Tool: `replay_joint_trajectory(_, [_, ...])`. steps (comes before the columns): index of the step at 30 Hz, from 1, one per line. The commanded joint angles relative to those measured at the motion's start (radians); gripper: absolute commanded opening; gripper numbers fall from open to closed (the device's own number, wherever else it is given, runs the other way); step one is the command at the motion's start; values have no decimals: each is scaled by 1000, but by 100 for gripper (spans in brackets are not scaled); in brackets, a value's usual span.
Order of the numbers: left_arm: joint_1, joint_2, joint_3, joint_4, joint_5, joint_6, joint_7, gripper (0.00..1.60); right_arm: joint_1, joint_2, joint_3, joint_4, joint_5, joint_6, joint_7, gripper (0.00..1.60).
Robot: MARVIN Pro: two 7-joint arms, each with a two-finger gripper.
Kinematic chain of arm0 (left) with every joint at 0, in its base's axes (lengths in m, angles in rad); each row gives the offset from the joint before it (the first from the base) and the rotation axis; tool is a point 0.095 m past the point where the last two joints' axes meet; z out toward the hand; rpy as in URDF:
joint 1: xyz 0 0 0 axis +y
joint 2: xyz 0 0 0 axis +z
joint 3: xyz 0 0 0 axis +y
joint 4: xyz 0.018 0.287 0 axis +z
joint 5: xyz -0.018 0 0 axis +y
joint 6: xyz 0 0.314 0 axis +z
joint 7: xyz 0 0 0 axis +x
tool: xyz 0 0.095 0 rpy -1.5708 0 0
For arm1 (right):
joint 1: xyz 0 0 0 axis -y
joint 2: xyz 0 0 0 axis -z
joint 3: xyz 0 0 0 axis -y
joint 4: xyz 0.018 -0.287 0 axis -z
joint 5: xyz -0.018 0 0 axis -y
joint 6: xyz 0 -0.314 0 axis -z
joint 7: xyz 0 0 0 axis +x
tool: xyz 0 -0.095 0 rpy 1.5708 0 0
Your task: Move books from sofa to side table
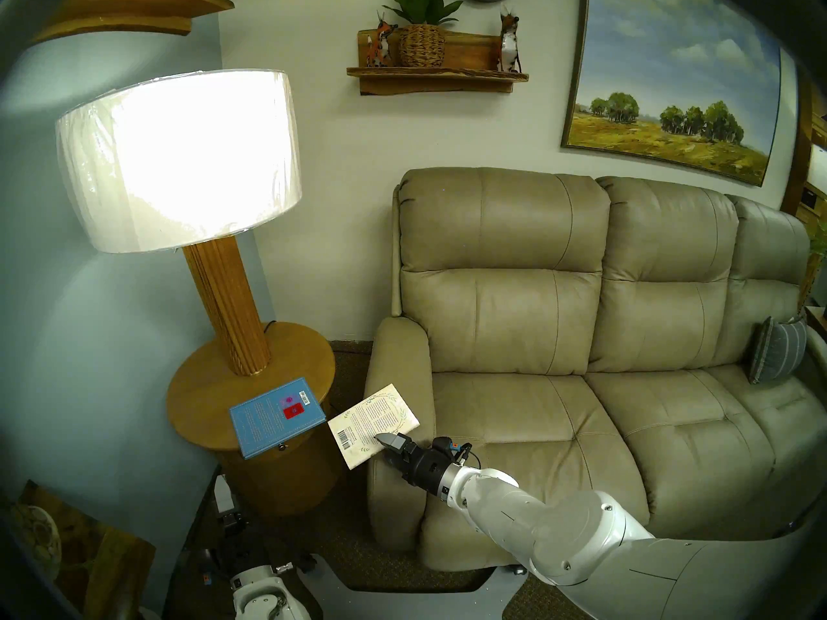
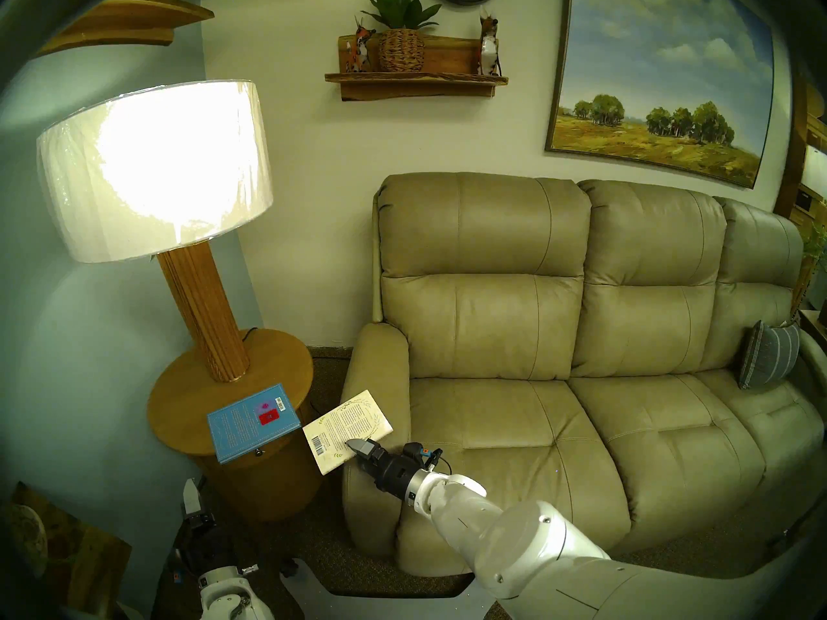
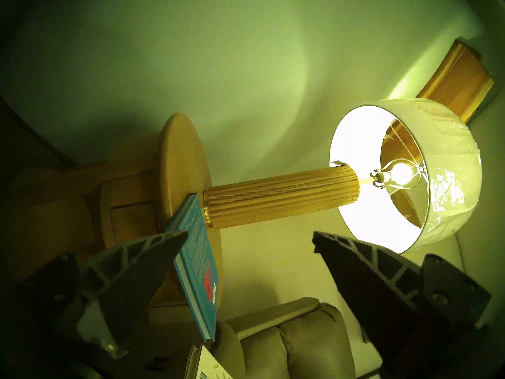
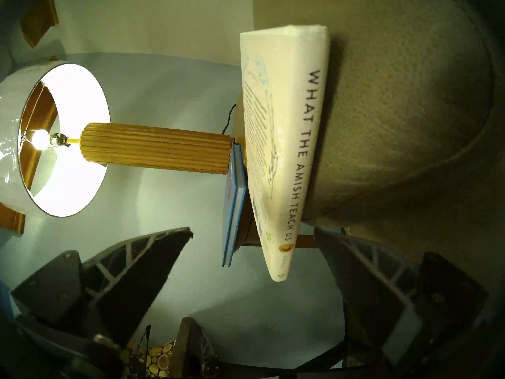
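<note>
Cream book (image 1: 373, 422) lay on the sofa armrest (image 1: 396, 359), one corner overhanging toward the side table (image 1: 201, 395). Right pincer (image 1: 385, 444) stood apart at its near edge, not clamped (left pincer (image 3: 250, 241) apart too). Blue book (image 1: 275, 415) rested on the table.

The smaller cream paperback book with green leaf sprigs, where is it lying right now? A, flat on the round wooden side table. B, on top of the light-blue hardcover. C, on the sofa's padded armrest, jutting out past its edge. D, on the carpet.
C: the cream paperback lies on the beige leather sofa's armrest, its barcode end overhanging toward the round honey-coloured wooden side table.
</note>
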Motion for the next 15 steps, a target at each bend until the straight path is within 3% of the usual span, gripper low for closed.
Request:
replay_joint_trajectory(1, [-15,0,-20,6,-24,29,-63,160,36,-47,10,3,10,7,-25,160])
replay_joint_trajectory(14, [-2,0,-29,0,-31,56,-87,160,48,-63,40,4,19,20,-83,160])
replay_joint_trajectory(15, [5,4,-27,-4,-28,62,-86,160,44,-66,42,2,17,15,-93,129])
